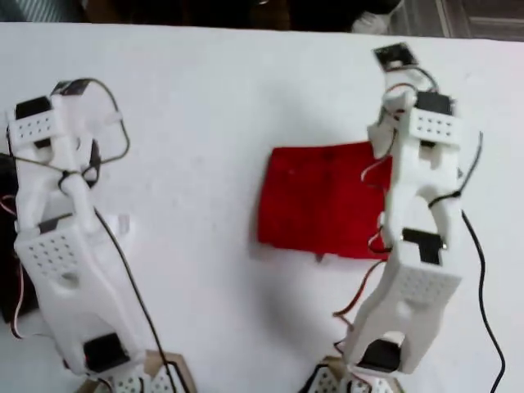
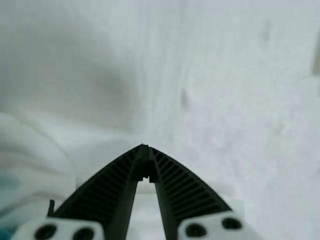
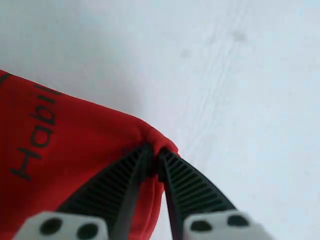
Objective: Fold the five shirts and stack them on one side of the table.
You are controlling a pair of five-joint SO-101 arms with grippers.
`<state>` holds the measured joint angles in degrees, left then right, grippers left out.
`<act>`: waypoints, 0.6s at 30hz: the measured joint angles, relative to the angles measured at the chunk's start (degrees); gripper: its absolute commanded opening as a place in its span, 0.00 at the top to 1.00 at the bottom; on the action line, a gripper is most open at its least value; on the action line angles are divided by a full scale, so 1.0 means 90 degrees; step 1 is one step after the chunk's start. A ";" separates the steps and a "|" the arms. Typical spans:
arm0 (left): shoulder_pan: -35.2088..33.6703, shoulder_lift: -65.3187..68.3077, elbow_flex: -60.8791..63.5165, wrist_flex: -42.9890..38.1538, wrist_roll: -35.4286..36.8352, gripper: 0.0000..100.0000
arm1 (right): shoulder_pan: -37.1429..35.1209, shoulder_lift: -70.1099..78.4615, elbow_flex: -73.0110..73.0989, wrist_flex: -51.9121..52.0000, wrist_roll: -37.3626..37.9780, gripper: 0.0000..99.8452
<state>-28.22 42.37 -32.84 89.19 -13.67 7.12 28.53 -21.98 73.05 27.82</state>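
A red shirt lies folded into a rectangle on the white table, right of the middle. My right arm stands over its right edge. In the right wrist view my right gripper is shut on a corner of the red shirt, which carries dark lettering. My left arm stands at the table's left side, well apart from the shirt. My left gripper is shut with nothing in it, its tips over bare white table.
A pale, soft-looking fold lies beside the left gripper; I cannot tell what it is. A dark object sits at the table's left edge. The table's far edge runs along the back. Cables hang from both arms.
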 measured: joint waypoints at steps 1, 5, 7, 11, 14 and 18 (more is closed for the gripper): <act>0.0000 0.0000 0.0000 0.0000 0.0029 0.97 | -0.0059 0.0137 0.0000 -0.0068 0.0000 0.98; -0.0010 0.0000 0.0000 0.0010 0.0059 0.97 | -0.0127 0.0430 0.0000 -0.0127 0.0000 0.91; 0.0000 0.0000 0.0000 0.0049 0.0059 0.97 | -0.0127 0.0430 -0.0020 -0.0127 0.0000 0.85; 0.0000 0.0000 0.0000 0.0059 0.0068 0.97 | -0.0088 0.0430 -0.0488 0.0156 0.0000 0.82; 0.0010 0.0000 0.0000 0.0059 0.0068 0.97 | -0.0039 0.0371 -0.0977 0.0723 -0.0049 0.87; 0.0352 0.0000 -0.0254 0.0264 0.0098 0.97 | -0.0039 -0.0078 -0.1299 0.1602 -0.0801 0.98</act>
<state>-25.05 42.37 -35.12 91.56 -12.79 6.77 27.82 -33.67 87.47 20.62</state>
